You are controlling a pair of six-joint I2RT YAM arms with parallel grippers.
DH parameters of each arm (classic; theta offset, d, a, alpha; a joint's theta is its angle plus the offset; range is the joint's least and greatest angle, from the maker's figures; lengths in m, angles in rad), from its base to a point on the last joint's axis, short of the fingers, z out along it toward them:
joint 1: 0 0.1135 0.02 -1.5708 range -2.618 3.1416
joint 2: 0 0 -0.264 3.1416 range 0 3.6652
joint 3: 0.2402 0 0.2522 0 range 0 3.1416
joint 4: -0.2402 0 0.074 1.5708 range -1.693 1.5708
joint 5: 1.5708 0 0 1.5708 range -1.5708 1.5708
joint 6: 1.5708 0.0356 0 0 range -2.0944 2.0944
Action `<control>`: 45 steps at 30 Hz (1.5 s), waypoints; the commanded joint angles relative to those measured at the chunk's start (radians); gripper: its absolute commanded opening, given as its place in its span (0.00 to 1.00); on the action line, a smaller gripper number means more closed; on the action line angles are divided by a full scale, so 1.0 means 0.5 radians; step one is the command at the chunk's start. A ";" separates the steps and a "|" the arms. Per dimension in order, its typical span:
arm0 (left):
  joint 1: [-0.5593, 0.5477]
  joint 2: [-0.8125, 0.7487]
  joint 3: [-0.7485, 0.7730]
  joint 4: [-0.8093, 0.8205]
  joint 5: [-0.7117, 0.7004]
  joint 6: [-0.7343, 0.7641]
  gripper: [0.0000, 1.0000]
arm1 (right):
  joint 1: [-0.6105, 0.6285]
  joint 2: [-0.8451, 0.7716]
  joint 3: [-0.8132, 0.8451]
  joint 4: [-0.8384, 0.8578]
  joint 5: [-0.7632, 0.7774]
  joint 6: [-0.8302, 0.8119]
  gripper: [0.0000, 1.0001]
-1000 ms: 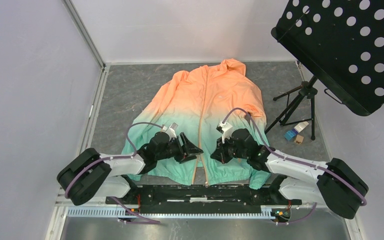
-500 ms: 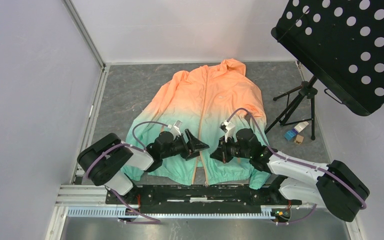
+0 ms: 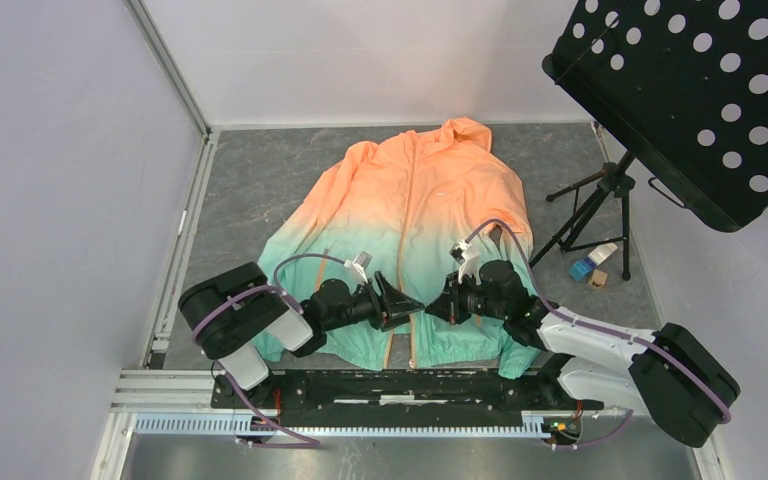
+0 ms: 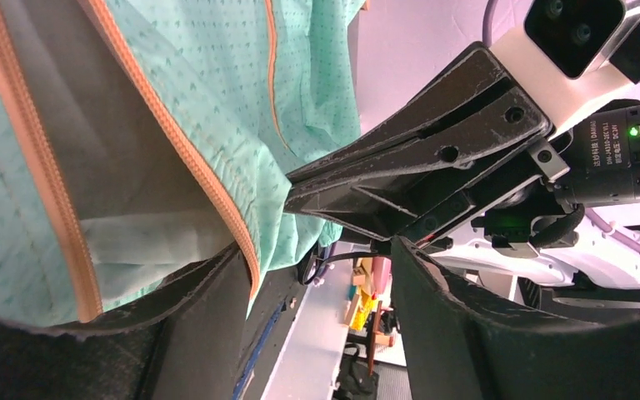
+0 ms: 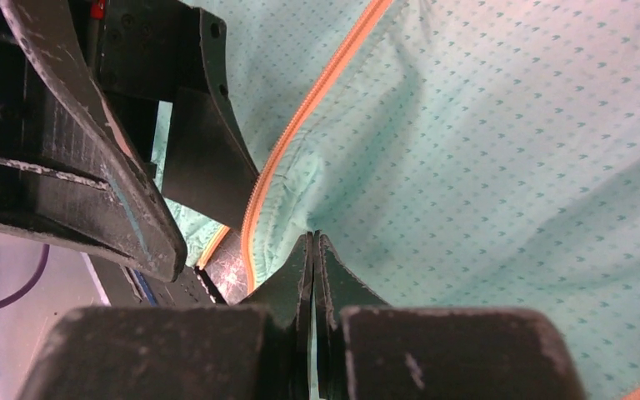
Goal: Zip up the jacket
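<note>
The jacket (image 3: 410, 190) lies flat on the desk (image 3: 260, 180), with the hood at the far end and the hem under both my claws. My right claw (image 5: 312, 237) is closed on a pinch of the mint cloth just beside the zipper (image 5: 287, 150); the cloth puckers at its tips. My left claw (image 3: 405, 308) stands wide and holds nothing. It is almost tip to tip with the right claw, and the other zipper edge lies just beside one of its fingers. The front looks open at the hem, so I judge the step in hand to be bringing the two bottom ends together. Procedure: hold the right pinch firm and low so that side lies taut. Lower the left claw over its own zipper edge, taking the tape and not loose cloth. Close only when the edge lies between the fingers. Do not lift either side, since thin cloth is likely to slip and fold. I cannot tell where the slider sits.
</note>
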State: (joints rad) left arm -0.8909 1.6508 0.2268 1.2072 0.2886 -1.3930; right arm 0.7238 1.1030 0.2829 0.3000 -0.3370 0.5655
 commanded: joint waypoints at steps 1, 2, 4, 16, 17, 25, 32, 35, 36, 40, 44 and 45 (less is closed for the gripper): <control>-0.055 0.092 -0.057 0.299 -0.105 -0.107 0.65 | -0.017 -0.042 -0.021 0.152 0.061 0.078 0.00; -0.062 0.113 -0.066 0.320 -0.110 -0.112 0.64 | -0.018 -0.042 -0.021 0.155 0.055 0.077 0.00; -0.067 0.169 -0.073 0.365 -0.104 -0.119 0.59 | -0.018 -0.043 -0.023 0.155 0.045 0.087 0.00; -0.070 0.054 -0.060 0.199 -0.107 0.032 0.10 | -0.016 -0.136 0.123 -0.336 0.151 -0.281 0.21; -0.069 0.003 -0.036 0.116 -0.104 0.076 0.09 | -0.010 -0.155 0.166 -0.438 0.209 -0.351 0.27; -0.071 -0.510 0.176 -0.865 -0.217 0.423 0.02 | 0.327 -0.465 0.357 -0.966 0.715 -0.402 0.68; -0.074 -0.649 0.283 -1.123 -0.224 0.457 0.02 | 0.661 -0.558 0.398 -0.976 0.998 -0.082 0.69; -0.074 -0.694 0.330 -1.257 -0.267 0.479 0.02 | 0.715 -0.555 0.364 -0.894 0.988 -0.014 0.69; -0.074 -0.706 0.343 -1.299 -0.287 0.470 0.02 | 0.715 -0.542 0.337 -0.832 0.927 0.014 0.69; -0.074 -0.695 0.398 -1.416 -0.287 0.410 0.02 | 0.718 -0.476 0.247 -0.508 0.732 0.187 0.69; -0.074 -0.694 0.396 -1.400 -0.282 0.378 0.02 | 0.718 -0.357 0.263 -0.537 0.784 0.321 0.54; -0.074 -0.694 0.401 -1.406 -0.280 0.380 0.02 | 0.720 -0.336 0.263 -0.539 0.785 0.350 0.50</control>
State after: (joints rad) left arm -0.9230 1.3205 0.3954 0.5224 0.1658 -1.2110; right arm 1.0782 0.8978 0.4149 -0.0341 0.0540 0.6415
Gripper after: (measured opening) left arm 0.043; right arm 0.561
